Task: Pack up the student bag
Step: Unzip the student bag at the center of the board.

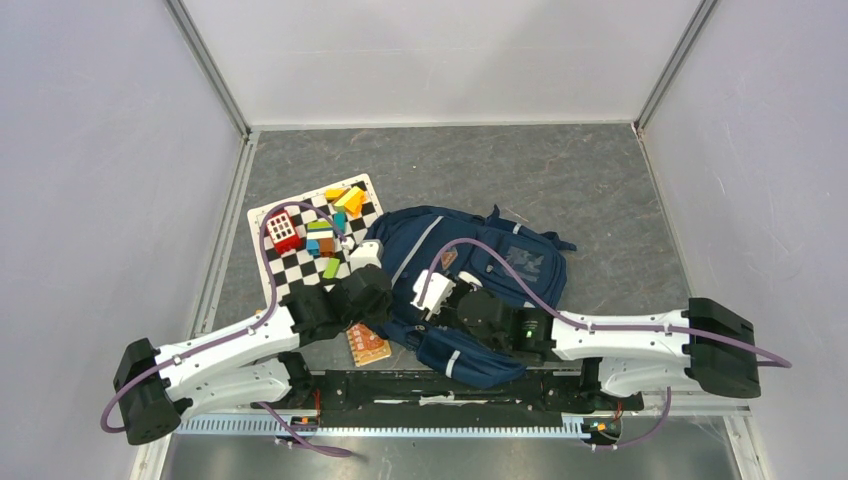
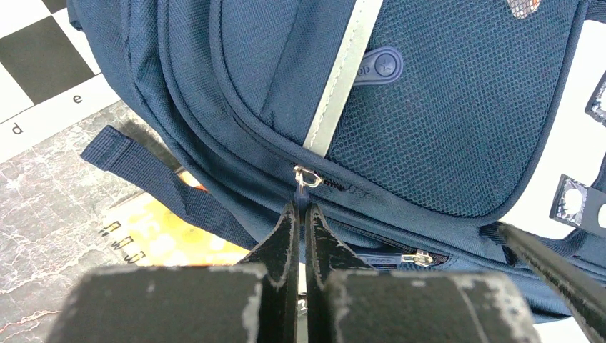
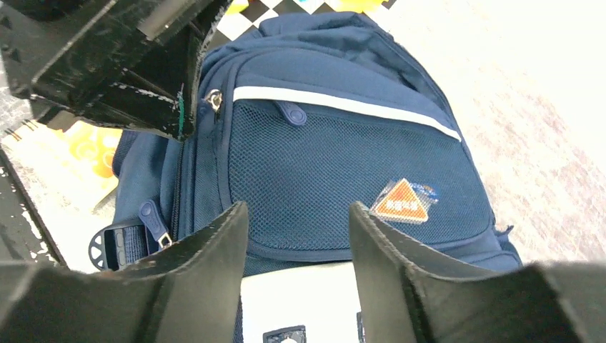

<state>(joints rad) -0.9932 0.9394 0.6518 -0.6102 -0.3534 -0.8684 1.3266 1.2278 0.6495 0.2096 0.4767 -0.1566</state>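
The navy student bag (image 1: 500, 265) lies flat in the middle of the table, front pockets up. My left gripper (image 2: 306, 213) is shut on a small blue zipper pull (image 2: 307, 191) hanging from the silver slider (image 2: 308, 176) of a front pocket, beside the grey stripe (image 2: 336, 107). In the top view the left gripper (image 1: 388, 300) is at the bag's left edge. My right gripper (image 3: 296, 214) stands open above the mesh pocket (image 3: 336, 171), with nothing between its fingers, near the orange triangular logo (image 3: 404, 200). The left gripper's black fingers (image 3: 143, 78) show at the right wrist view's upper left.
A checkerboard mat (image 1: 290, 270) with several coloured blocks (image 1: 320, 235) lies left of the bag. An orange-yellow booklet (image 1: 367, 344) lies at the bag's near left, partly under a strap (image 2: 143, 168). Grey walls enclose the table; a black rail (image 1: 400, 395) runs along the near edge.
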